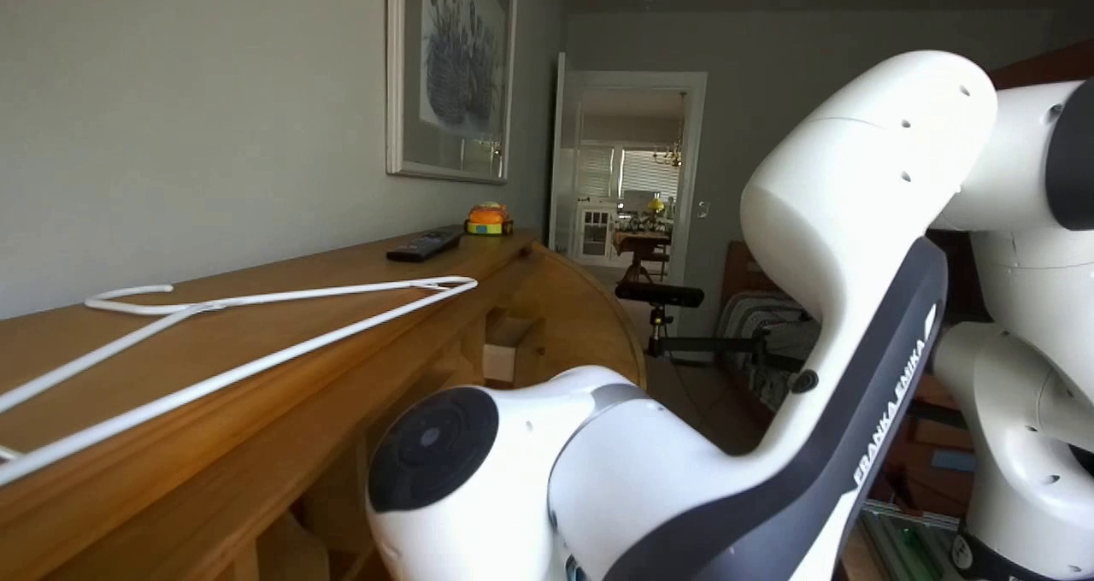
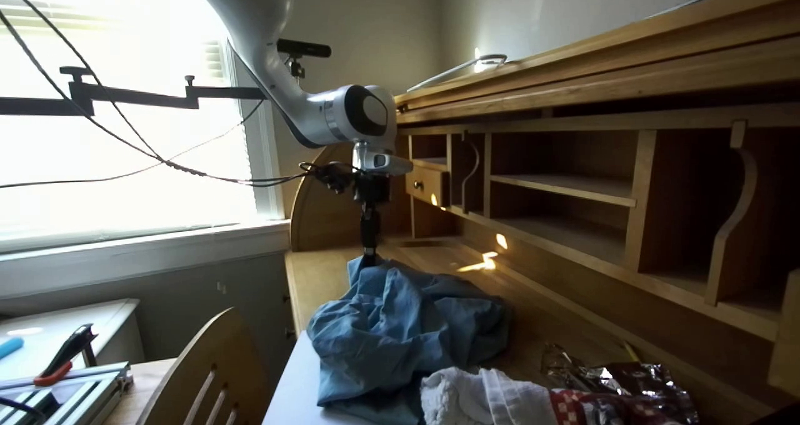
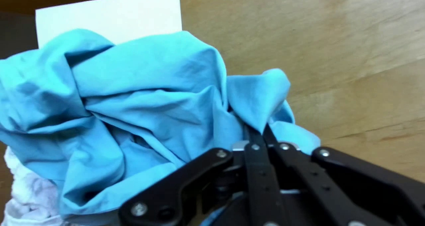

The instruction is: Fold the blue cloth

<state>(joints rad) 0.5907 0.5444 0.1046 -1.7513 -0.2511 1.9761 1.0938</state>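
The blue cloth lies crumpled in a bunched heap on the wooden desk. It also fills much of the wrist view, with many folds. My gripper points straight down at the far end of the heap. In the wrist view the fingers are closed together, with a pinched tip of the cloth between them. The pinched part rises slightly; the rest of the cloth rests on the desk. In an exterior view the gripper and the cloth are out of view below the bottom edge.
A white sheet lies partly under the cloth. A white and red towel and a shiny wrapper lie beside it. Desk shelves stand along one side, a chair along the opposite side. A white hanger rests on top.
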